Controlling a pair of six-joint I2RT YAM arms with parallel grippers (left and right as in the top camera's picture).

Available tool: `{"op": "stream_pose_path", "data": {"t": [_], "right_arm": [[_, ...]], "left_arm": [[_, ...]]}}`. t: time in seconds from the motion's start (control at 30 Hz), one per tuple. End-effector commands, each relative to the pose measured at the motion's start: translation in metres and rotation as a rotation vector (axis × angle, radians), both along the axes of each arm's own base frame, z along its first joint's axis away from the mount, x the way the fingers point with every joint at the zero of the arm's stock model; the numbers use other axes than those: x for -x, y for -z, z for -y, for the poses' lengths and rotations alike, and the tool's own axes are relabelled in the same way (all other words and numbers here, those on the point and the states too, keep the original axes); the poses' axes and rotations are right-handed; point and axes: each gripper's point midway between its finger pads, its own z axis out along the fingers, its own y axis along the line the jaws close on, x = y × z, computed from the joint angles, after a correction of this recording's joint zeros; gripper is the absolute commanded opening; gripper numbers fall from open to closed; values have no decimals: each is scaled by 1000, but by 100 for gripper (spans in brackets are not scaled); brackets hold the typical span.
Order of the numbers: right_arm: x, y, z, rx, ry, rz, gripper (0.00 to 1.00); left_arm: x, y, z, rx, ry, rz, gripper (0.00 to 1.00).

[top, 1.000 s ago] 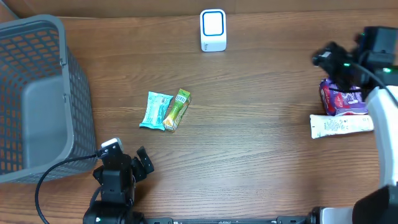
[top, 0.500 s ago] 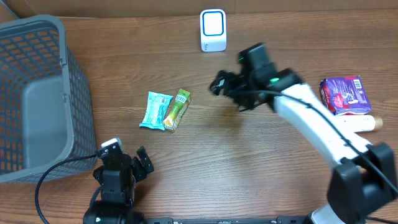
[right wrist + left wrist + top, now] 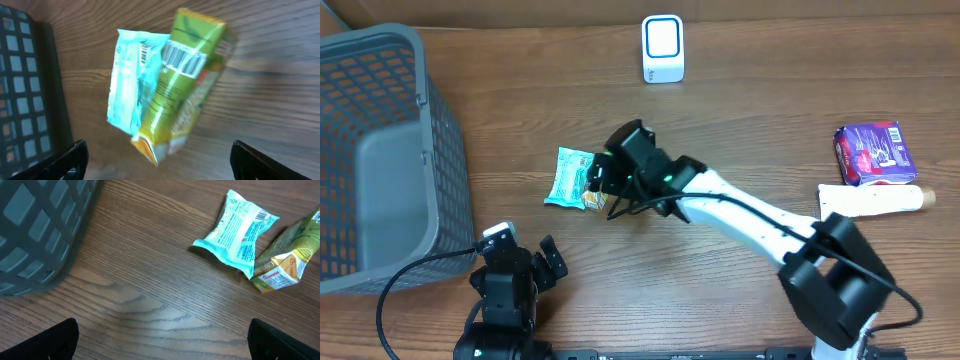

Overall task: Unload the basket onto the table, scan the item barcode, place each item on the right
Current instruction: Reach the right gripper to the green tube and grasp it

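The green packet (image 3: 185, 85) is lying flat near the middle of the counter (image 3: 740, 130), a little toward its left edge, and is touching the teal packet (image 3: 131, 90) along one long side; its barcode (image 3: 182, 59) is facing up. The right end effector (image 3: 161, 164) is hovering just above it with jaws spread wide, gripping nothing; the left end effector (image 3: 162, 347) is also gaping wide and empty, near the front edge beside the grey mesh basket (image 3: 445, 160). The packet is looking like glossy, crinkly foil over a slim bar; it is likely feeling light, soft-skinned and slippery, so pinching across its narrow width at mid-length, clear of the barcode, is seeming wisest. The white scanner (image 3: 662, 48) is standing by the far edge.
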Motion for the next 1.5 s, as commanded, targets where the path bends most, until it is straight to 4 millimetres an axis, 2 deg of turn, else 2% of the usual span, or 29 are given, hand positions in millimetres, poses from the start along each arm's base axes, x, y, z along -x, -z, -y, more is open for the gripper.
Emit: {"op": "stream_pose_path", "data": {"t": [0.0, 0.13, 0.23, 0.37, 0.53, 0.8, 0.97, 1.2, 1.27, 1.4, 1.47], "right_arm": [[-2, 26, -5, 38, 65, 8, 89], [3, 39, -20, 28, 44, 10, 87], [4, 42, -21, 36, 43, 13, 86], [4, 52, -8, 104, 73, 15, 80], [3, 63, 13, 214, 73, 28, 66], [0, 63, 16, 265, -63, 79, 59], [14, 64, 4, 205, -197, 32, 54], [27, 72, 14, 242, -212, -31, 54], [29, 74, 17, 253, -213, -43, 45], [27, 71, 20, 254, -208, -43, 20], [21, 64, 24, 255, -220, -21, 15]], "left_arm": [[-1, -3, -2, 4, -19, 20, 100], [-1, -3, -2, 4, -19, 20, 100], [-1, -3, -2, 4, -19, 20, 99], [-1, -3, -2, 4, -19, 20, 99], [-1, -3, -2, 4, -19, 20, 100], [-1, -3, -2, 4, -19, 20, 100], [-1, -3, -2, 4, -19, 20, 100], [-1, -3, -2, 4, -19, 20, 99], [-1, -3, -2, 4, -19, 20, 100], [-1, -3, -2, 4, -19, 20, 100], [-1, -3, -2, 4, -19, 20, 100]]}}
